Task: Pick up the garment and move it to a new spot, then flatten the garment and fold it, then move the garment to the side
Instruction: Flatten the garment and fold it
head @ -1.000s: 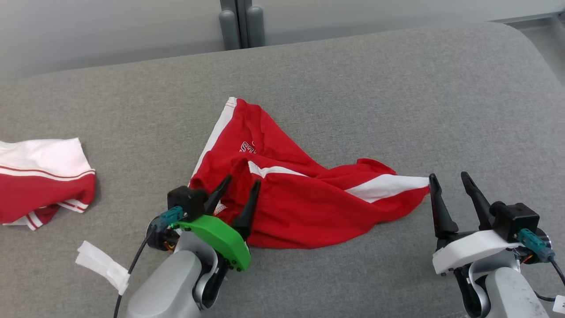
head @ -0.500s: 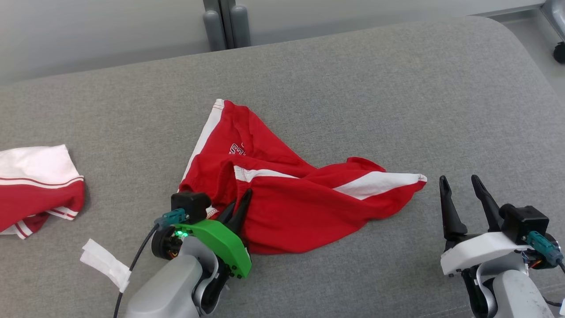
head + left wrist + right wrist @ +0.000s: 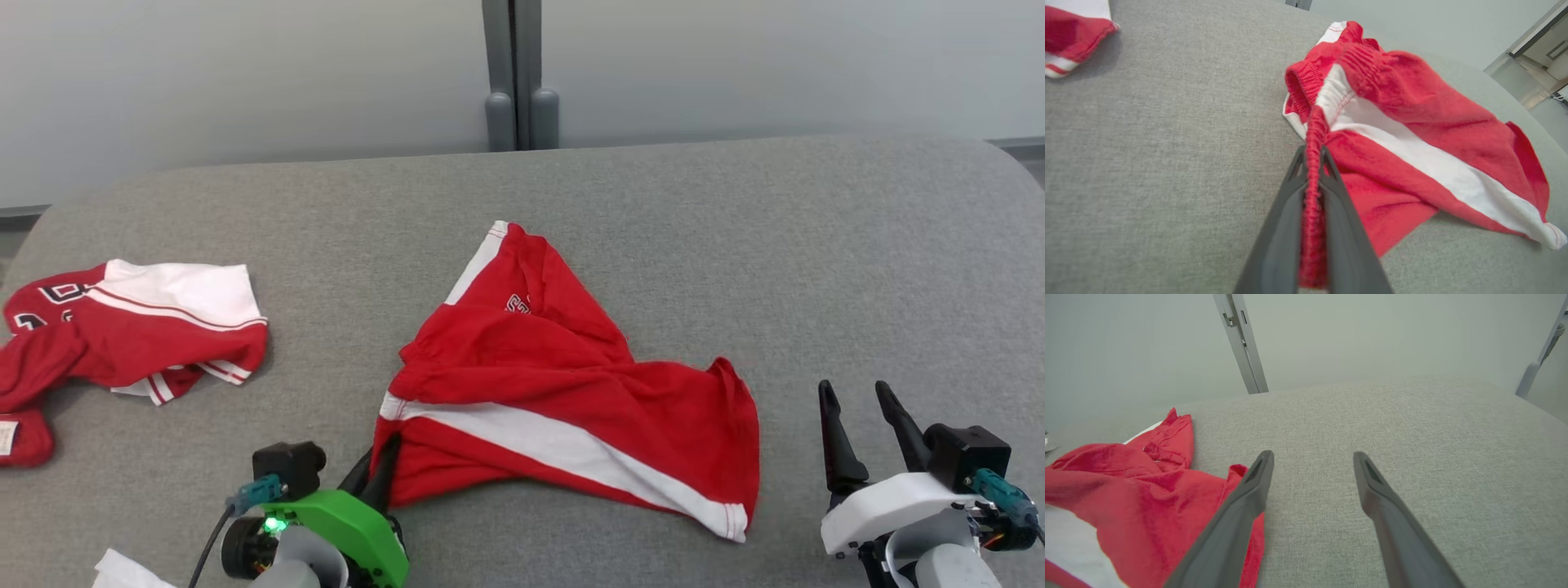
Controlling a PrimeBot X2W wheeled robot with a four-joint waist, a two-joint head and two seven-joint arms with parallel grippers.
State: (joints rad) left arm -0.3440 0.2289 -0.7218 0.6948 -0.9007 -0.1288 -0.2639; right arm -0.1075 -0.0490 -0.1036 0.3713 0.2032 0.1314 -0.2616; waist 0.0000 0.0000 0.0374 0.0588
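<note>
- The garment (image 3: 563, 392), a pair of red shorts with a broad white stripe (image 3: 563, 449), lies crumpled on the grey padded surface (image 3: 775, 245). In the head view it is at the centre, a touch toward 6 o'clock.
- One leg of the shorts points to 12 o'clock. The rest spreads toward 4 o'clock, where the stripe ends at a hem.
- The left gripper (image 3: 380, 465) sits at 7 o'clock of the head view, at the garment's own 8 o'clock corner, with its two dark fingers pressed together.
- In the left wrist view those fingers are clamped on the gathered red waistband (image 3: 1312, 122), which runs as a thin rope of cloth down between them. The rest of the shorts fans out toward 2 and 3 o'clock of that view.
- The right gripper (image 3: 861, 412) stands at 4 o'clock of the head view with its fingers apart and nothing between them. It is near the garment's 3 o'clock edge without touching it.
- In the right wrist view bare grey fabric shows between the spread fingers. The red cloth lies at 8 o'clock, partly behind the finger on that side.
- A second garment (image 3: 139, 327), red and white with dark lettering, is bunched at 9 o'clock of the head view, well apart from the shorts.
- A white scrap (image 3: 122, 572) lies at 7 o'clock on the bottom edge, near the left arm.
- A grey post (image 3: 513, 73) rises at 12 o'clock behind the surface, against a pale wall.
</note>
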